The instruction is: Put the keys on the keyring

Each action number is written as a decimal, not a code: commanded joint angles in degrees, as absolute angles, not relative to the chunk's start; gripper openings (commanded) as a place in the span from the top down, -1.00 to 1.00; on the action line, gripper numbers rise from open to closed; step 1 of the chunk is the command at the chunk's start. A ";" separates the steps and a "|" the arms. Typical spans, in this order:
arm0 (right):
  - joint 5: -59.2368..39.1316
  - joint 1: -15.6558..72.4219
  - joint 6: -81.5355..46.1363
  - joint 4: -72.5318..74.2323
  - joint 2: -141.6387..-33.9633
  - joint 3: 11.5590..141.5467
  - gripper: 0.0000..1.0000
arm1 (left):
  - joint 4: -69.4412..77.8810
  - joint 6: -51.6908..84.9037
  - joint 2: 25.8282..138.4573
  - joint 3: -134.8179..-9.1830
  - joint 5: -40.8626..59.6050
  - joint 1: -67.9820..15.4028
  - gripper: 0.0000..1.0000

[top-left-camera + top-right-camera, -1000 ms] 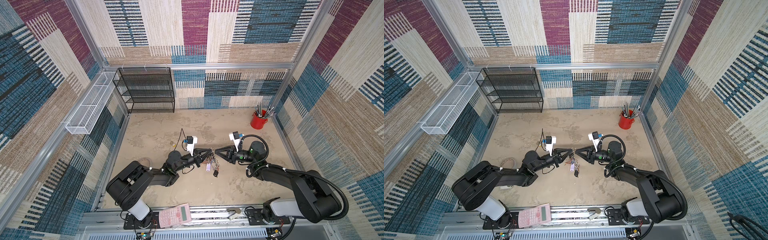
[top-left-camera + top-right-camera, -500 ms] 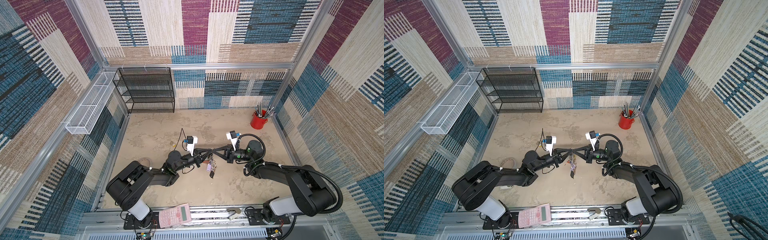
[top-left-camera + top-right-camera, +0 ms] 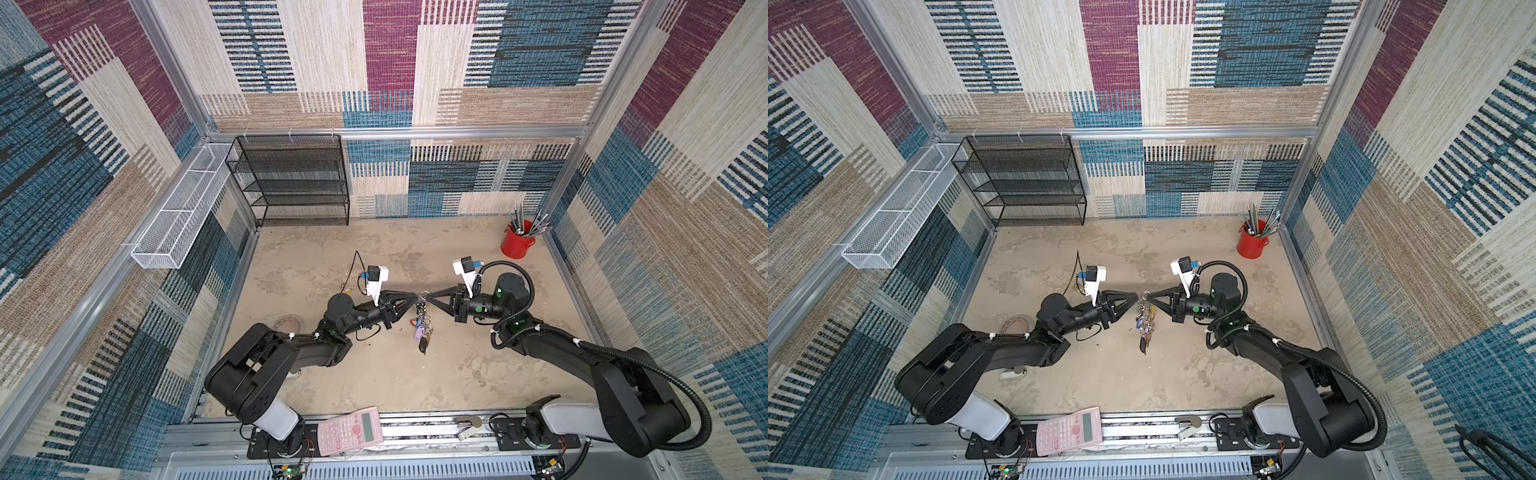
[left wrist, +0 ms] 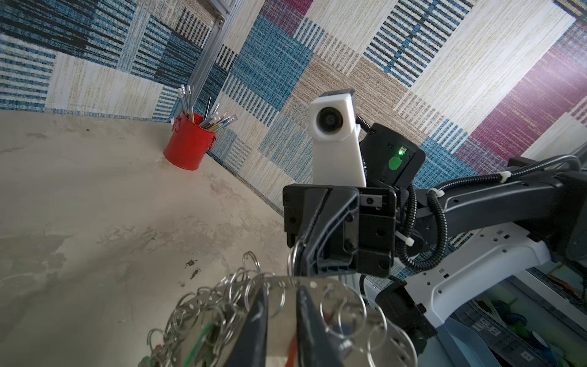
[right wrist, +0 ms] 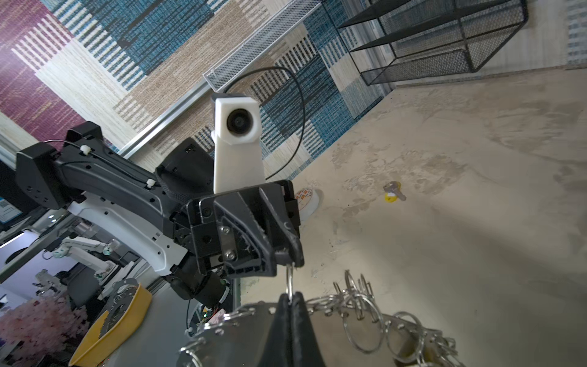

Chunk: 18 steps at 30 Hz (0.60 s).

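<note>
Now: right fingers (image 5: 282, 324) are clenched on the rim of the keyring (image 5: 244, 333), which is held in the air. Left fingers (image 4: 258, 317) are slightly parted, a small ring (image 5: 289, 281) in the gap. The plate is stiff and smooth, and its dangling load will likely swing, so grip the bare rim. The keys (image 5: 393, 191) hang from the keyring, bunched together. They look light, flat and slippery; the yellow tag (image 5: 388, 197) seems the best hold
</note>
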<state>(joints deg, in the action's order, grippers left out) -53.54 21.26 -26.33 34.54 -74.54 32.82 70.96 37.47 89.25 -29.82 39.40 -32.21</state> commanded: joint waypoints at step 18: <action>-42.57 27.28 -7.26 -2.27 -76.10 47.35 1.00 | 18.48 3.34 80.43 -42.76 51.99 -26.49 -0.02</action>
<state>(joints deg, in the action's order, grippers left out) -43.24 26.74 -9.96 1.10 -75.85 46.26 23.66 8.73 80.97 -42.19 50.11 -27.14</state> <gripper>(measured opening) 0.048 0.515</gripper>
